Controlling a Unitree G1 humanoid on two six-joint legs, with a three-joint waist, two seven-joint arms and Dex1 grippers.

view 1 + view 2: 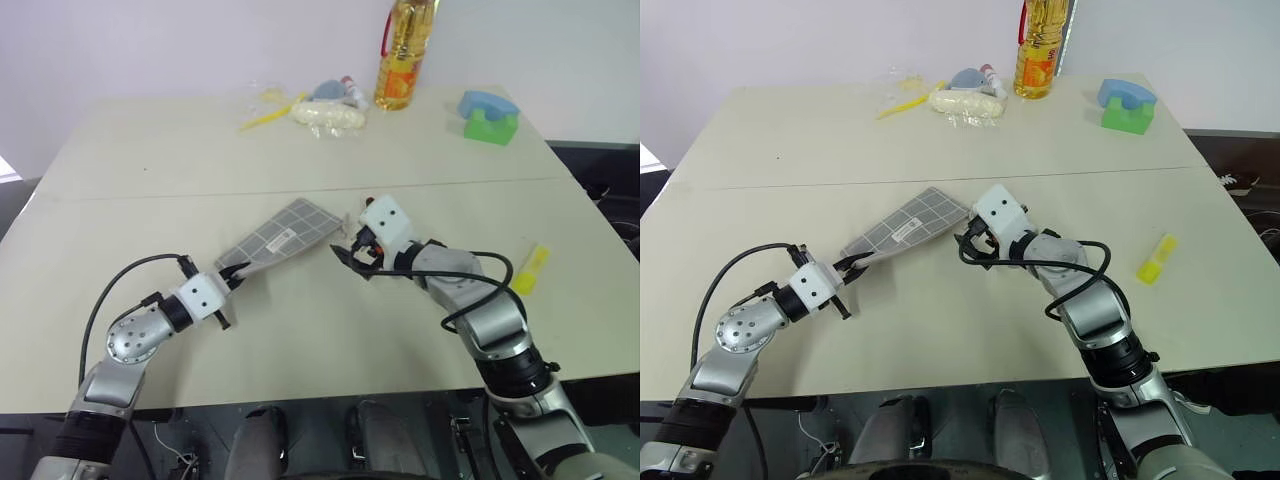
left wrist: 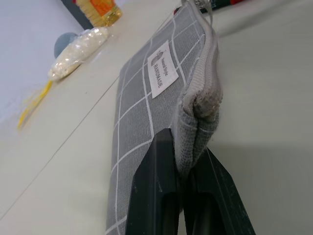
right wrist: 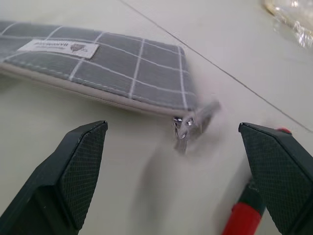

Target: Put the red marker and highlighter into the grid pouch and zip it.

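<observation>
The grid pouch (image 1: 285, 233) is grey with white lines and a white label, and lies slanted at mid-table. My left gripper (image 1: 233, 277) is shut on its near end, pinching the fabric at the zip edge (image 2: 198, 105). My right gripper (image 1: 346, 256) stands open just off the pouch's far end. In the right wrist view the metal zip pull (image 3: 191, 126) hangs loose between the fingers without touching them. The red marker (image 3: 243, 219) lies on the table beside one finger, partly hidden. The highlighter (image 1: 530, 270), chunky and yellow, rests well to the right near the table's edge.
At the back of the table (image 1: 150, 160) stand an oil bottle (image 1: 405, 50), a clear bag of white stuff (image 1: 328, 117), a thin yellow stick (image 1: 265, 115) and a blue-and-green object (image 1: 490, 117). A seam (image 1: 200, 192) crosses the table behind the pouch.
</observation>
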